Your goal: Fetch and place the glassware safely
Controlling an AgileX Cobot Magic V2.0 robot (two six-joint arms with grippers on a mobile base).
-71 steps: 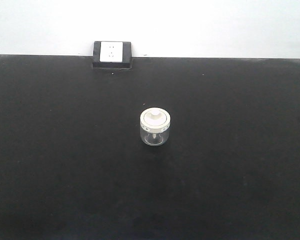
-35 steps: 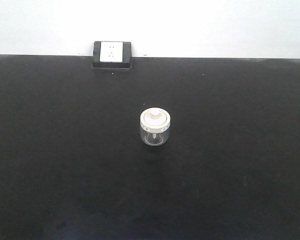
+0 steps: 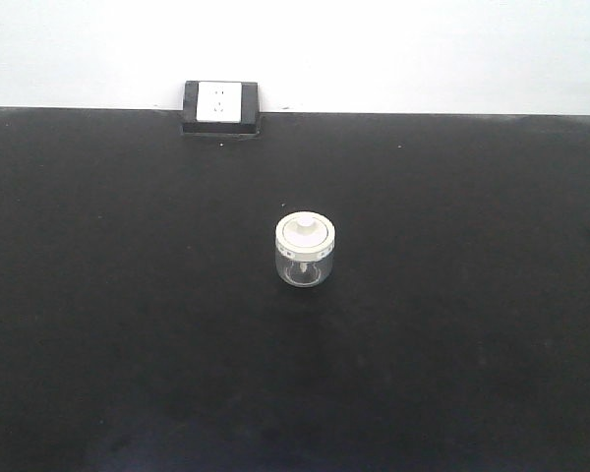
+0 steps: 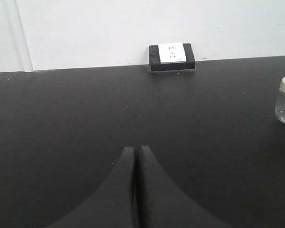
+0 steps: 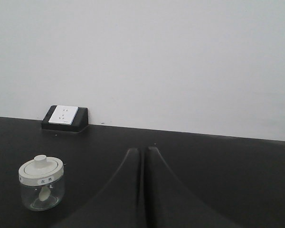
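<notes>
While both arms sit well back, the glass jar point(image 3: 305, 251) stands upright alone mid-surface, untouched. Left gripper point(image 4: 136, 156) clenched, fingers pressed flat together, holding nothing; jar at far right of its view. Right gripper point(image 5: 143, 159) likewise closed and empty; jar low to its left.

Risks, as judgement: smooth clear glass wall is slick, so a light pinch could let it slide; a hard pinch could stress the glass. The cream-white lid point(image 3: 305, 230) with central knob may be loose, so lifting by it could drop the body. Closed fingers arriving unopened would knock it over.

Surface point(image 3: 472, 324) matte black. Wall socket block point(image 3: 219, 106) at back edge.
</notes>
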